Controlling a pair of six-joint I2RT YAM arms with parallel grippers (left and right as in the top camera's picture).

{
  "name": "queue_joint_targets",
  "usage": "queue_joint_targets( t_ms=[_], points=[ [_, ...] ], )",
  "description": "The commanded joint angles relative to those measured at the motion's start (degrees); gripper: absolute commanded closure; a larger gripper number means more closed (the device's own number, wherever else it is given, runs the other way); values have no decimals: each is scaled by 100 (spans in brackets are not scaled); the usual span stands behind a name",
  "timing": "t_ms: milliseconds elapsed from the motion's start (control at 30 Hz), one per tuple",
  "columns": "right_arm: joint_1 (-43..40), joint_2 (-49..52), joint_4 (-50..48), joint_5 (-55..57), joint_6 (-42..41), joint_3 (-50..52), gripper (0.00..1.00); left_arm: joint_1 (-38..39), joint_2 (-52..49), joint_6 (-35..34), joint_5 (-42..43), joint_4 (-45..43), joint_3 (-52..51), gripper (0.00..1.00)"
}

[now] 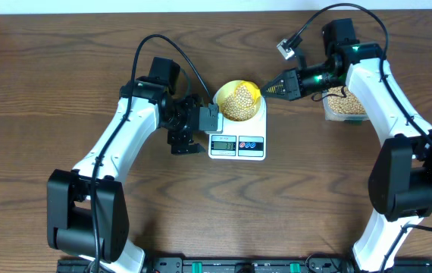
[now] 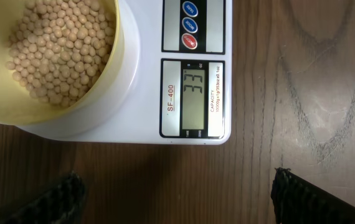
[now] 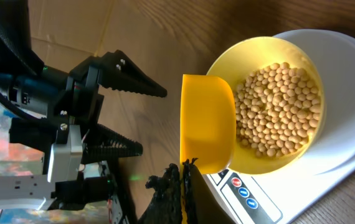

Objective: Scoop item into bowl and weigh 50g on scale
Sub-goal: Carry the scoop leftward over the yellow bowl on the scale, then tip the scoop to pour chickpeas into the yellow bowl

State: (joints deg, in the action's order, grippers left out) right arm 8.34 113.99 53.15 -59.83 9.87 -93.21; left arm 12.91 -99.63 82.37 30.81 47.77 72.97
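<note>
The white scale (image 1: 236, 142) carries the pale yellow bowl (image 1: 226, 95), which holds a heap of tan beans (image 1: 240, 102). My right gripper (image 1: 271, 89) is shut on the handle of a bright yellow scoop (image 3: 206, 121). The scoop's cup is held over the bowl. In the right wrist view the gripper (image 3: 184, 182) pinches the thin handle. My left gripper (image 1: 205, 125) stands wide open just left of the scale, with nothing between its fingers (image 2: 302, 199). The display (image 2: 193, 99) of the scale (image 2: 146, 118) reads 33.
A clear plastic container (image 1: 343, 105) with more beans stands at the right, under the right arm. A small grey camera is mounted on the right arm. Both arm bases flank the table's front edge.
</note>
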Motion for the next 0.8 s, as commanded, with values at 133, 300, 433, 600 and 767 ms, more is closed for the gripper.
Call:
queue_joint_targets(
  t_ms=[133,300,433,600,767],
  points=[
    [273,52,-116,229,4,28,99,9,-28,42,90,31,-48,2],
    [400,52,-275,293,7,28,99,9,-28,42,90,31,-48,2],
    [463,52,-356,293,7,28,99,9,-28,42,90,31,-48,2],
    [527,52,-431,295,50,28,99,9,-28,42,90,31,-48,3],
    [566,52,-494,293,50,28,99,9,-28,42,90,31,-48,3]
  ],
)
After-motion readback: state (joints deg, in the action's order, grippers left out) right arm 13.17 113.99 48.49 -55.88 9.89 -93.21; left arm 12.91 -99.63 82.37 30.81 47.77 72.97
